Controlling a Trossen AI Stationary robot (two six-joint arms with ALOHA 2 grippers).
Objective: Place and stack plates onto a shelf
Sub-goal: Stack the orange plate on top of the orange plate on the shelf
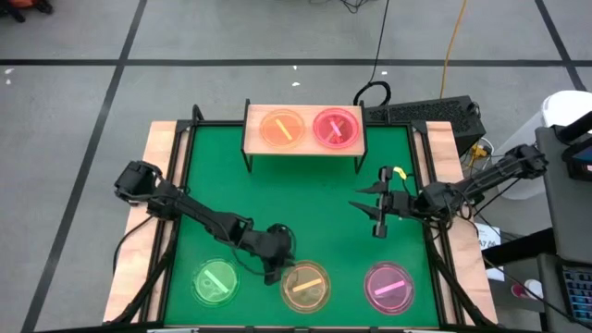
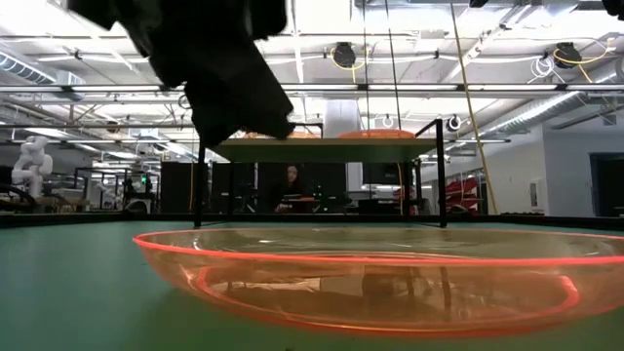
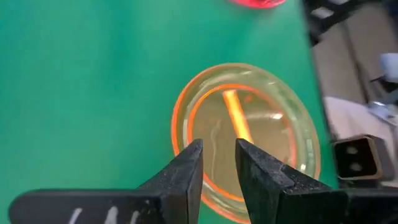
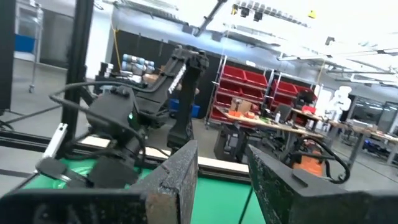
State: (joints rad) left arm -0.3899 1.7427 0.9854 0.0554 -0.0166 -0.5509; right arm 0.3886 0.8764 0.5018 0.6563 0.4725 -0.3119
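Plates sit in two groups: an orange plate (image 1: 281, 129) and a pink plate (image 1: 336, 128) already rest side by side on the shelf (image 1: 303, 150) at the far edge of the green mat (image 1: 305, 190), filling its width, so further plates would seem to have to stack on those. Three more lie in a row along the near edge: a green plate (image 1: 217, 280), an orange-yellow plate (image 1: 306, 286) and a second pink plate (image 1: 388, 287).

The left gripper (image 3: 219, 163) hangs just above the far rim of the orange-yellow plate, fingers pointing down with only a narrow gap between them and nothing held. That narrow opening suits pinching the thin rim, which looks like the step in hand.

The right gripper (image 1: 372, 209) waits over bare mat between the shelf and the near row, fingers (image 4: 176, 168) parted and empty, probably keeping clear of the left arm's path.
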